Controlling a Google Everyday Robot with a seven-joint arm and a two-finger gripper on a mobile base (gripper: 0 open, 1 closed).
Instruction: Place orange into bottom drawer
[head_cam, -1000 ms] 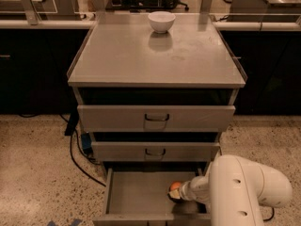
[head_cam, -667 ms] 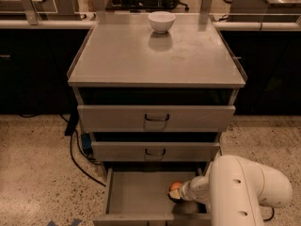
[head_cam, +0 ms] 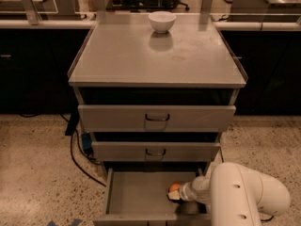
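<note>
Camera view: gripper (head_cam: 175,193) low inside pulled-out bottom drawer (head_cam: 136,192), toward drawer's right side. Orange (head_cam: 175,187) right at gripper tip, touching it, lower part hidden by it; inside drawer. Clamped or released: cannot tell. Bare grey drawer floor stretches left of gripper. Bulky white arm (head_cam: 244,197) comes in from lower right, behind gripper. Middle drawer (head_cam: 122,151) and top drawer (head_cam: 117,118) above gripper, each with dark handle. White bowl (head_cam: 162,21) well apart, on cabinet top (head_cam: 155,55) near back edge. Black cable (head_cam: 75,154) on speckled floor, left of cabinet.
</note>
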